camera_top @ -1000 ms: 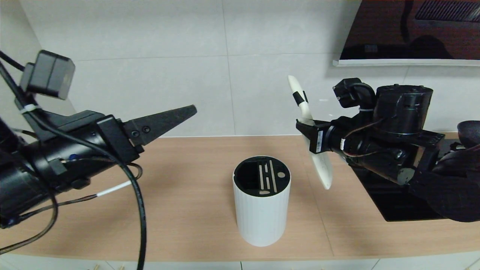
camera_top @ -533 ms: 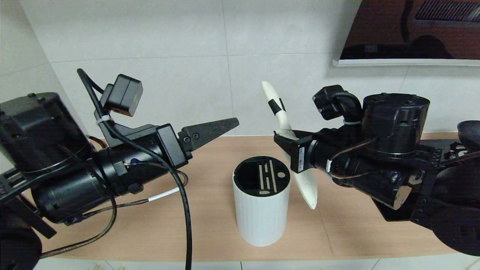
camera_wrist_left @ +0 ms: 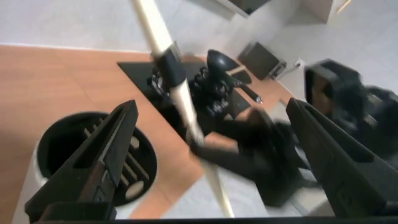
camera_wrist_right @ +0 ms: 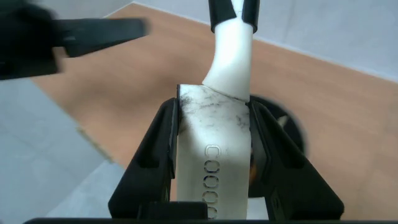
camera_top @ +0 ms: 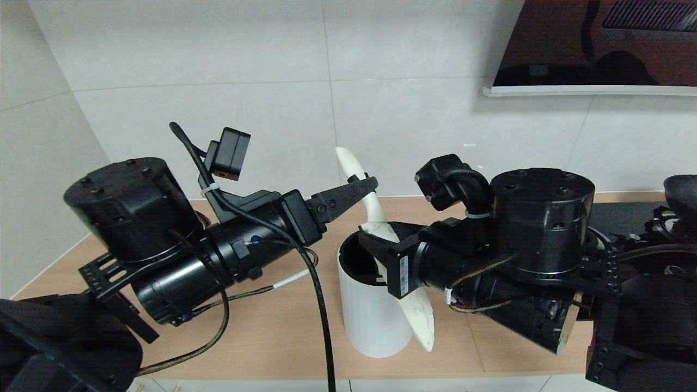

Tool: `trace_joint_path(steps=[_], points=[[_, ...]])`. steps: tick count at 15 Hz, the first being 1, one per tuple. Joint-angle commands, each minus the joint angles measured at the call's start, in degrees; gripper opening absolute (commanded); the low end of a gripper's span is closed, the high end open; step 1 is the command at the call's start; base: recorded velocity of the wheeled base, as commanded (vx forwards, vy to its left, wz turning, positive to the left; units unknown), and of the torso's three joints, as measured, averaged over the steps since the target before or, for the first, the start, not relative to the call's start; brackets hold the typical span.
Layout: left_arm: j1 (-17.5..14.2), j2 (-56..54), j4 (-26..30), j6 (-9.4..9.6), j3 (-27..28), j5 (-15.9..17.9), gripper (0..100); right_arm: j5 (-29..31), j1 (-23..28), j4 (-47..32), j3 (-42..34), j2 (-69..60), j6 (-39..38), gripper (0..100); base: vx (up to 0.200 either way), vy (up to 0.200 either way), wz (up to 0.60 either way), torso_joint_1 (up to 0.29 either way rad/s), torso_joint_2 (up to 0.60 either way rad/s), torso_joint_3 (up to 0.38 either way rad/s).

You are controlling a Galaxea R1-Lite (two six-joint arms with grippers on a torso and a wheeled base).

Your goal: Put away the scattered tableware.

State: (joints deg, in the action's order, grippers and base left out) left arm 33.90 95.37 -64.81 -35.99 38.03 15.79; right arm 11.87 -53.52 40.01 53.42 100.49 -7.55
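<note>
Spatula: the white spatula point(camera_top: 375, 213) is hanging in the air over the counter point(camera_top: 261, 332), close above and in front of the white holder point(camera_top: 370, 321).
Long axis: it is standing nearly upright and leaning. Its handle end is pointing up toward the wall and the robot's left, and its broad blade is pointing down toward the robot's right.
Blade: it is crossing the holder's right side in the head view, and whether it is touching the holder is hard to tell.
Right gripper: the right gripper point(camera_wrist_right: 213, 149) is clamping the spatula where the handle widens into the blade, with its jaws pressing both edges.
Left gripper: the left gripper point(camera_wrist_left: 211, 109) is spreading its jaws wide and gripping nothing. The handle's black band point(camera_wrist_left: 171, 62) is lying between them.
Holder: it is standing upright on the counter, with its slotted dark top facing up.
</note>
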Motion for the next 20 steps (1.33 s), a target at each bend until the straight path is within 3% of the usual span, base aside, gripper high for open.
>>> trace_joint_path(steps=[1,9,13,20], points=[[0.29,2.46,-0.67,0.04,0.02,-0.14,100,-0.01,-0.71,0.07,-0.16,0.85,-0.1,0,0.0,0.0,0.0,0.0,0.0,0.0],[-0.5,3.6,-0.85,0.04,0.64,-0.49,100,0.43,-3.79,3.67,-2.27,0.41,-0.1,0,0.0,0.0,0.0,0.0,0.0,0.0],[-2.17,3.6,-0.85,0.04,1.16,-0.93,100,0.43,-4.23,3.67,-2.97,0.24,-0.01,0,0.0,0.0,0.0,0.0,0.0,0.0],[-2.17,3.6,-0.85,0.04,0.99,-0.93,100,0.43,-4.32,3.67,-3.41,0.41,-0.01,0,0.0,0.0,0.0,0.0,0.0,0.0]])
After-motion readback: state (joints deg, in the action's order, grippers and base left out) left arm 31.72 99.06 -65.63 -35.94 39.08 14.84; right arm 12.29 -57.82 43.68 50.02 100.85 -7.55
